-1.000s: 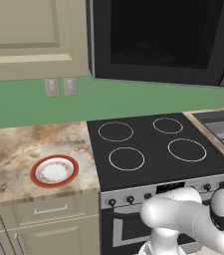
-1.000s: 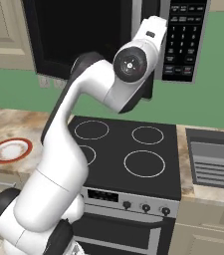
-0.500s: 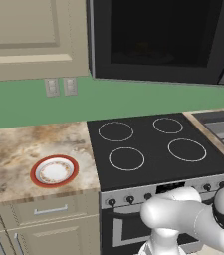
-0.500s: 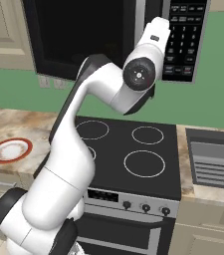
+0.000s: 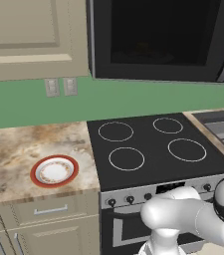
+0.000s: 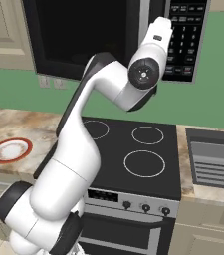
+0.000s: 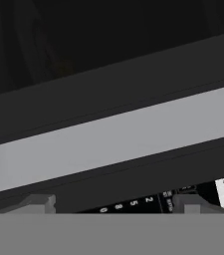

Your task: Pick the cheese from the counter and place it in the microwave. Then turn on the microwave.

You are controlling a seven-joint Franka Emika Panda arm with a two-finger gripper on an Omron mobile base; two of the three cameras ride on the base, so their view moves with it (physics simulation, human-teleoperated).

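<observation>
One shift stands out: the white arm's hand has swung toward 3 o'clock, up against the large black boxy microwave [image 6: 83, 35], nearing its button panel [image 6: 185, 35]. The gripper [image 7: 114, 201] faces the silver trim [image 7: 113, 139], jaws spread wide with nothing between them, keypad digits at 5 o'clock. The door looks nearly shut; a dim shape [image 5: 142, 50] behind its window may be the orange-yellow cheese wedge, though I cannot tell. Closing the door fully and then pressing start seem to be the steps left.
</observation>
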